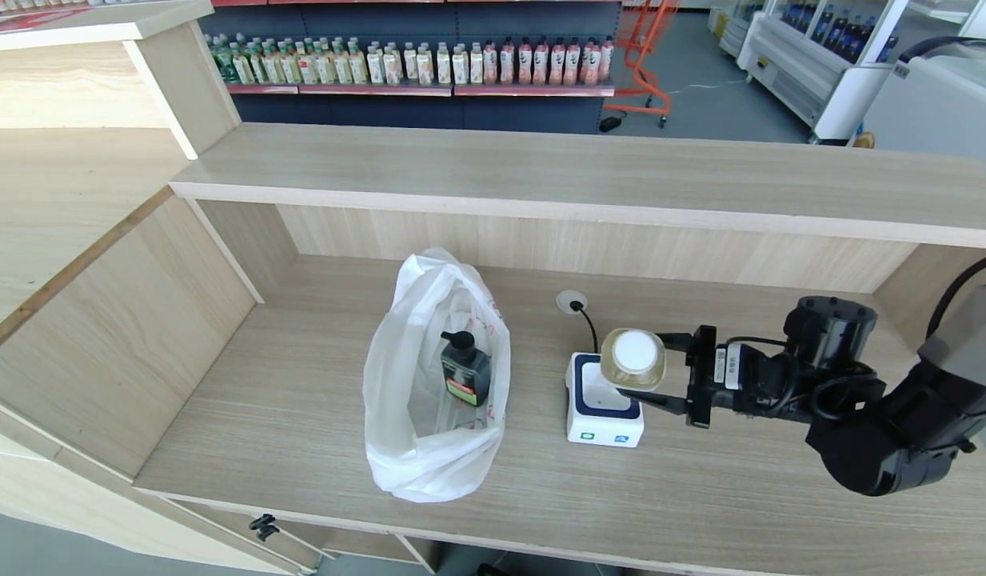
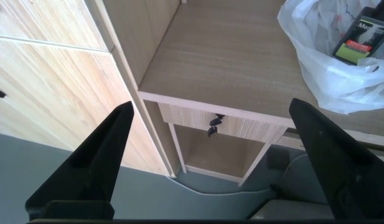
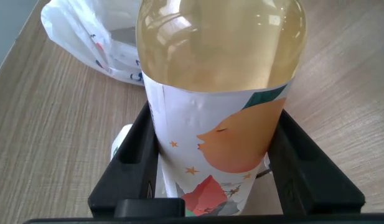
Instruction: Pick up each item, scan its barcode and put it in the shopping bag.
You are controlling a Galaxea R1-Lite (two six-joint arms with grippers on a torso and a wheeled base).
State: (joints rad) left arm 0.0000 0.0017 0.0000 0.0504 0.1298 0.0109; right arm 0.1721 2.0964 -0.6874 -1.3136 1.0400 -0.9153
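Scanning appears to be the step in hand.

- Counter [image 1: 301,416]: light wood, recessed.
- Shopping bag [image 1: 397,400]: white plastic, mouth open, standing mid-counter toward the front edge.
- Barcode scanner [image 1: 603,416]: white and blue, cabled, just right of the bag.
- Right gripper [image 1: 662,373]: clamped on the drink bottle's label.
- Left gripper [image 2: 207,165]: fingers spread, holding nothing, off the counter's front left corner.
- Drink bottle [image 1: 633,360]: pale yellow liquid, white cap, upright over the scanner.
- Pump bottle [image 1: 465,370]: black, already inside the bag.

Next move, by judgement: carry the drink bottle leftward and lower it through the bag's mouth.

Barcode unseen, possibly facing the scanner. Bottle base hidden, so contact with the scanner is undetermined.
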